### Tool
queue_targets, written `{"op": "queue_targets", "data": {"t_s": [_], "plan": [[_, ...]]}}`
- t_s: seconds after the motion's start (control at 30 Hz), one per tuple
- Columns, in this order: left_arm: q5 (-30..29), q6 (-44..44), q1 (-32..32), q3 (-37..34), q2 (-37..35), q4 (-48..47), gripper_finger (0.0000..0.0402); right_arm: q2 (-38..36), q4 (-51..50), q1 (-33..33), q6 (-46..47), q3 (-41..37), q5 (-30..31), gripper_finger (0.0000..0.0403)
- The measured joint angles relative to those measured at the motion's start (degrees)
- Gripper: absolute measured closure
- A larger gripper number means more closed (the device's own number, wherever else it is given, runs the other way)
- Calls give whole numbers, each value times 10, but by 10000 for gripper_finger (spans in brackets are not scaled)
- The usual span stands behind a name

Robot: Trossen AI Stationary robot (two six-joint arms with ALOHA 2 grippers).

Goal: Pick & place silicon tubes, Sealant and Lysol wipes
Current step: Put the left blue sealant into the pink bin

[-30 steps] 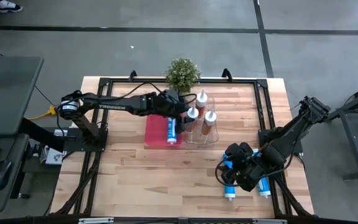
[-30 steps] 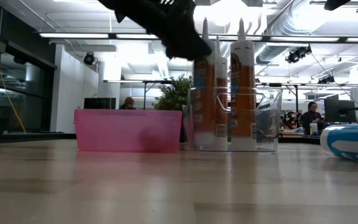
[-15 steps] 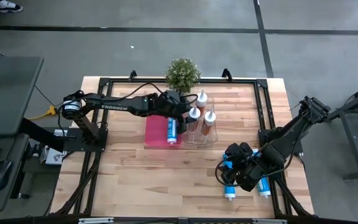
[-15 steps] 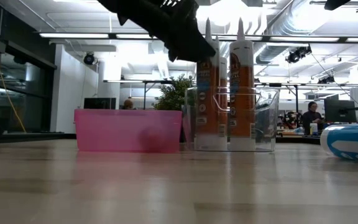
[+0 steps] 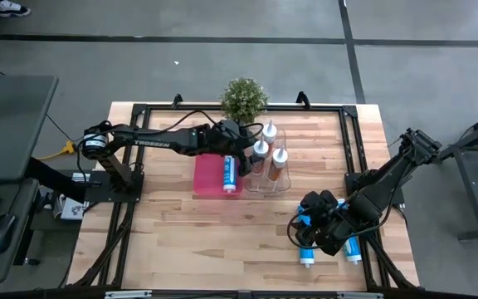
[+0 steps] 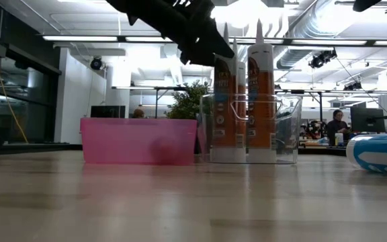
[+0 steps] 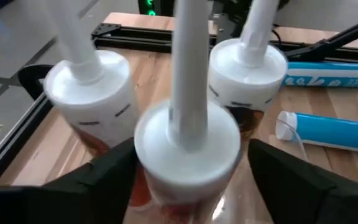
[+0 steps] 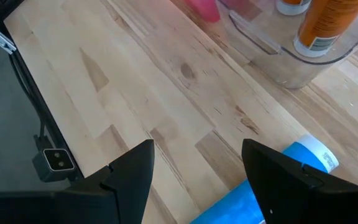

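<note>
Overhead and table-level cameras share the clear bin point(image 5: 268, 170); wrist cameras look close.

Surface: wooden table point(image 5: 189, 224) | 12 o'clock: potted plant point(image 5: 244, 98) | centre: pink tray point(image 5: 207, 176), clear bin point(image 5: 270, 178) | 4 o'clock: blue tubes point(image 5: 306, 249)

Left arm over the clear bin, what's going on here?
The left gripper sits over the clear plastic bin, its fingers spread either side of one of three upright orange sealant tubes with white nozzles. A blue-and-white tube lies in the pink tray beside it. The right gripper hangs open near the table's front right, above two more blue tubes lying on the wood.
</note>
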Motion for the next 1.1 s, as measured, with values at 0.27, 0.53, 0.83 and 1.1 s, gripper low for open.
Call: {"op": "queue_targets", "data": {"t_s": [0.27,0.53,0.83,1.1], "plan": [[14,0,0,0,0,-5,81,0,0,0,-4,0,-17,164],[10,0,0,-1,-17,-41,79,0,-9,0,-2,0,-17,164],[-6,12,0,-1,-84,-149,78,0,-36,0,11,0,-20,164],[32,-15,0,-8,-181,-280,78,0,-72,0,58,0,-35,164]]}}
